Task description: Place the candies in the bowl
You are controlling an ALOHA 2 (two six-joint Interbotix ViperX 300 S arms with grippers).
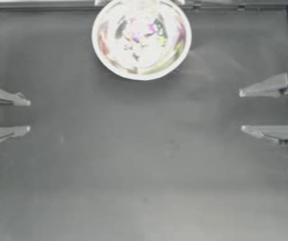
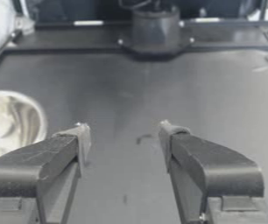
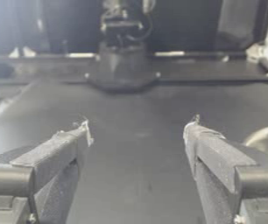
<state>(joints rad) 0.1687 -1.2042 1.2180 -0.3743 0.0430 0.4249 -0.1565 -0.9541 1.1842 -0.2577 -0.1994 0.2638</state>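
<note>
The left end effector (image 1: 27,115) sits drawn back at the left edge of the counter (image 1: 140,179), its jaws spread wide with nothing between them. Its wrist view looks across bare dark surface, with the rim of the bowl (image 2: 13,127) just off to one side.

Toward the middle, at the far edge of the counter, stands the shiny white bowl (image 1: 108,61). Inside its reflective hollow lie small flecks of colour — magenta, yellow-green and pale — which read as the candies (image 1: 143,35), though they are too small and too mixed with glare to count. No candy can be seen lying loose on the counter in any view.

The right end effector (image 1: 242,112) is likewise pulled back at the right edge, jaws spread and holding nothing; its wrist view catches only a sliver of the bowl.

Judging from this, the placing looks finished and both arms are parked. The next move calls for little — at most a check that no sweet hides out of sight.
</note>
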